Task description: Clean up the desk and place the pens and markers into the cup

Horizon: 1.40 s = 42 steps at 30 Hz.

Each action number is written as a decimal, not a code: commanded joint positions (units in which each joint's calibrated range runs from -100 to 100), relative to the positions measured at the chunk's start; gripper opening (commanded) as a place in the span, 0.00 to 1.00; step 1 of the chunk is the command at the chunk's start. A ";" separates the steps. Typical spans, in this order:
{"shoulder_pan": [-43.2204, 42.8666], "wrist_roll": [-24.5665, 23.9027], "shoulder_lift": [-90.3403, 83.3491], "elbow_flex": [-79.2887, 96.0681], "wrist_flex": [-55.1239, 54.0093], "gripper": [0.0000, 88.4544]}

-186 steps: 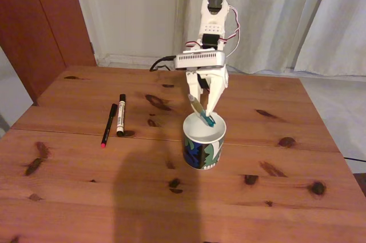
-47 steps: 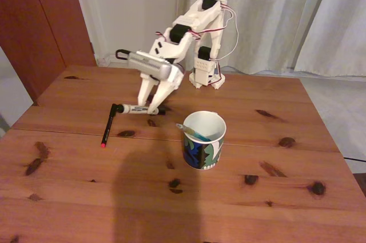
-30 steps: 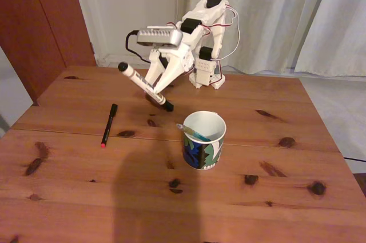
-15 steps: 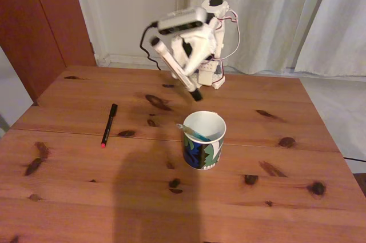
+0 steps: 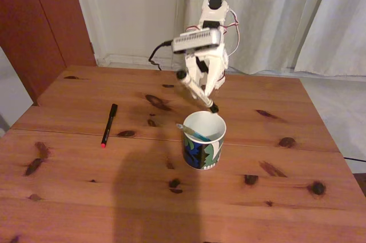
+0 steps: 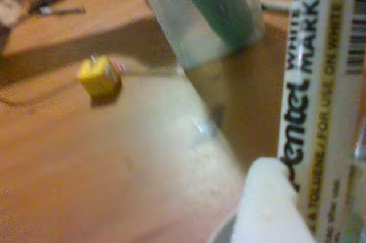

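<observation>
At frame center in the fixed view, our gripper (image 5: 201, 84) clamps the white marker (image 5: 197, 90) tilted above the cup (image 5: 203, 140). 1 black pen (image 5: 108, 124) lies left. Released early, it could strike the rim and roll away.

In the wrist view, the white marker (image 6: 320, 100) carries print running lengthwise along its barrel: the brand "Pentel" in heavy black letters, "WHITE BOARD MARKER" cut off at the top edge, and a smaller line, "FOR USE ON WHITE BOA…". A barcode (image 6: 355, 48) sits beside it.
</observation>
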 commanded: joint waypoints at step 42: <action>5.87 4.36 9.51 -5.28 -12.66 0.12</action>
